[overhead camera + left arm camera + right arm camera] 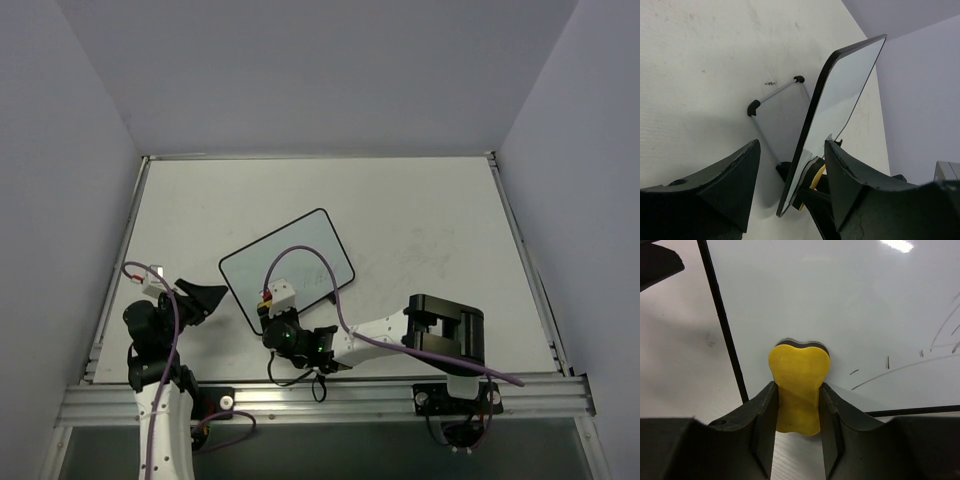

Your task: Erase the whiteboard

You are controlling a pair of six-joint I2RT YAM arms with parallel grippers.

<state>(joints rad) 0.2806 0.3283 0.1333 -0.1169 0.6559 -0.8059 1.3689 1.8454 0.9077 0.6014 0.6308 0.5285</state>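
The whiteboard (288,262) lies slanted on the table, white with a thin black frame. In the left wrist view the whiteboard (850,85) is seen edge-on, raised on its black feet (754,107). My right gripper (797,387) is shut on the yellow sponge (799,377) and presses it on the board (840,300) near its near-left corner. Thin dark strokes (890,372) show to the right of the sponge. From above, the right gripper (270,318) is at the board's near corner. My left gripper (205,298) is open and empty just left of the board; the sponge (817,175) shows between its fingers (735,175).
The white table (430,220) is enclosed by pale walls on the left, back and right. A metal rail (330,400) runs along the near edge. The right arm's black elbow block (445,330) sits right of the board.
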